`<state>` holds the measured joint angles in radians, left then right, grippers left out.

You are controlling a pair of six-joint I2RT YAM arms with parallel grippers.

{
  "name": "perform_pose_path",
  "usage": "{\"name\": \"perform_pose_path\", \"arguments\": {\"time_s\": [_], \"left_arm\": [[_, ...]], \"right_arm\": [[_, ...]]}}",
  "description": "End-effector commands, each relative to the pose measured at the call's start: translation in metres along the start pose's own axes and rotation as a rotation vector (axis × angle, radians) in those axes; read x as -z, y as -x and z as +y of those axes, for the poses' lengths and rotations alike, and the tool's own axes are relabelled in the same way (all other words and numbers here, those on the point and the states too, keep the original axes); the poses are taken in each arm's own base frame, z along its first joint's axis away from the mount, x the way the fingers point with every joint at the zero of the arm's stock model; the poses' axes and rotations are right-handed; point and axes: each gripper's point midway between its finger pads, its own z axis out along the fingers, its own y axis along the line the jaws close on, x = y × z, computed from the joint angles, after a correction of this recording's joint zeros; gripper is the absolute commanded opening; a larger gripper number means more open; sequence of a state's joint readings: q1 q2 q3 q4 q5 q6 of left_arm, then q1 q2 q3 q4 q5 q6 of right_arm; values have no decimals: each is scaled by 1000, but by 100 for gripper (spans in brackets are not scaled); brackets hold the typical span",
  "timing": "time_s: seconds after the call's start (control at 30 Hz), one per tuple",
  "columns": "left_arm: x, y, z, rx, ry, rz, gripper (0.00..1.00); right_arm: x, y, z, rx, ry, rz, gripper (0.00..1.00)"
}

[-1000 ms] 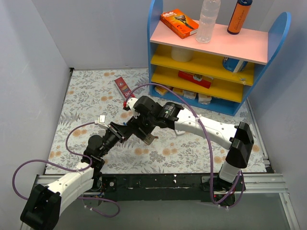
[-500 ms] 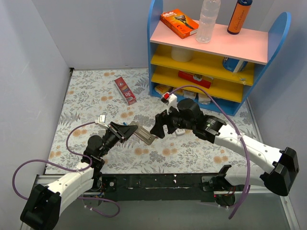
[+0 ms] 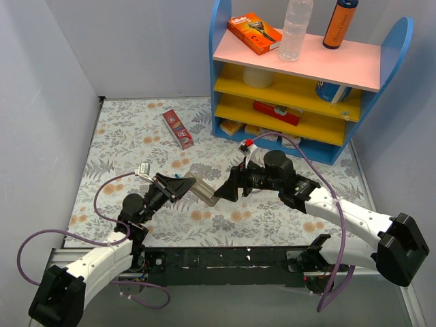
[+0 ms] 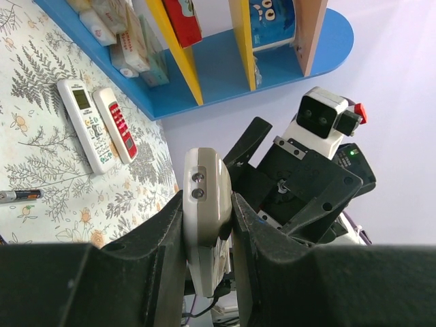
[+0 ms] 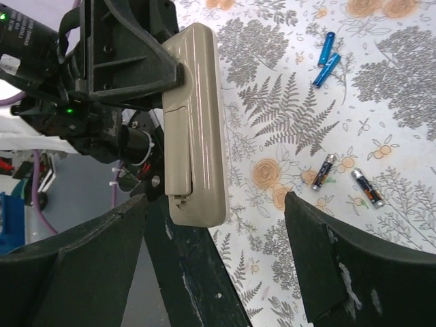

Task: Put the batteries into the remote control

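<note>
**Item: remote control (image 5: 194,116), held in my left hand (image 4: 208,197), back turned to my right hand (image 5: 214,201).**

My left hand is clamped on the remote's front and back faces, holding it clear of the worktop (image 5: 272,88). My right hand is spread wide and empty, one finger either side of the remote's near end. The battery cover looks shut, so I judge the step to be opening the bay. Next move: a fingertip on the latch nearest the right hand, then slide the cover off against a firm left grip. Two batteries (image 5: 323,171) lie loose on the worktop beyond the right hand's right finger, with two blue sticks (image 5: 328,68) farther out. Past the left hand's fingertips, a white screen remote (image 4: 85,126) and a red-faced remote (image 4: 117,122) lie beside the blue shelf (image 4: 225,75). The shut cover is what blocks loading.
</note>
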<state>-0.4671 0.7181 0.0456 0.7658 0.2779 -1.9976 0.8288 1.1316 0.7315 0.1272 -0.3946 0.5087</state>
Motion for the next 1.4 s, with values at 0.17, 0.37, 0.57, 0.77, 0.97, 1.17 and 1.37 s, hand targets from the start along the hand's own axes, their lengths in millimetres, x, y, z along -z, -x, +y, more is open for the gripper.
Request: {"name": "perform_pose_path", "arguments": {"time_s": [0.17,0.37,0.57,0.77,0.97,1.17,1.37], "left_arm": [[-4,3,-36,1,-108,7,0],[-4,3,-42,-2,-134,17,0],[-3,2,-46,-3,-148,21,0],[-2,1,-47,-3,-158,22,0],[-3,0,-45,-17,-154,31,0],[-8,2,-31,-97,-80,28,0],[-23,14,-12,-250,109,31,0]], "right_arm": [[0,10,28,-22,203,-66,82],[-5,4,29,-54,259,-64,73],[-10,2,31,-72,305,-52,56],[-12,-5,29,-90,318,-43,28],[-11,-7,30,-91,322,-37,24],[-1,10,27,12,246,-62,74],[25,21,-20,145,-105,-78,87]]}}
